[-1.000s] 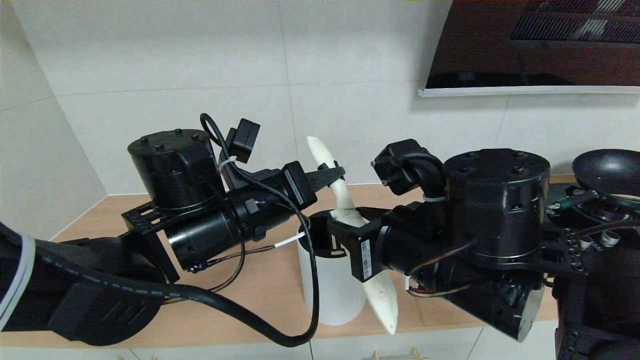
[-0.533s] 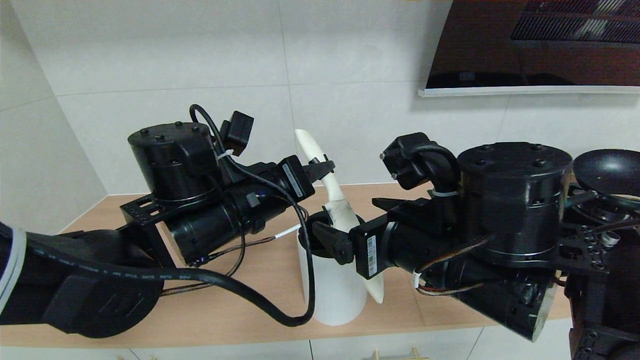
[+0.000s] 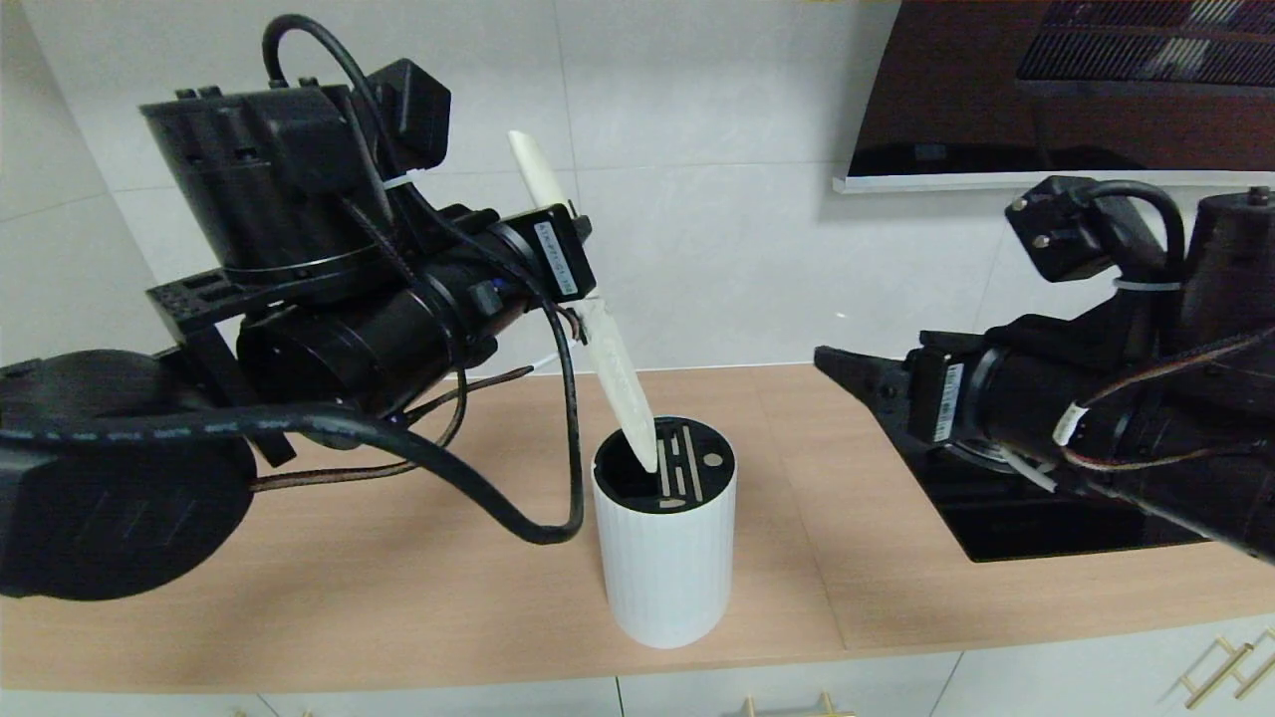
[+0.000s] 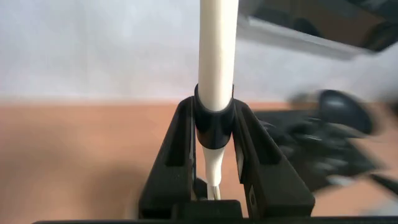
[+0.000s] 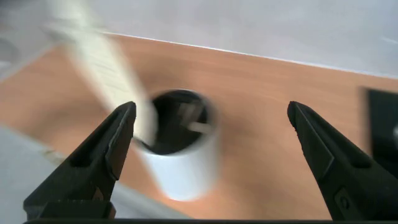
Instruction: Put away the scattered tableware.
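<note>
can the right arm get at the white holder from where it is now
Probably yes, from the side: the right gripper is open, right of the holder, with only counter between. The top looks blocked: the left gripper holds a white knife tip-down in its opening.

A light wooden countertop [image 3: 398,597] carried a white ribbed holder [image 3: 665,568], upright near its front edge, and a black cooktop [image 3: 1016,533] farther right.

The right claw [image 5: 211,111] has let go of the white knife [image 3: 613,358] and drawn back to the right, jaws wide apart, while the left claw [image 4: 214,115], clamped on its handle, has risen and swung the blade so its tip now seems to dip into the white holder's [image 3: 665,568] wide slot.
</note>
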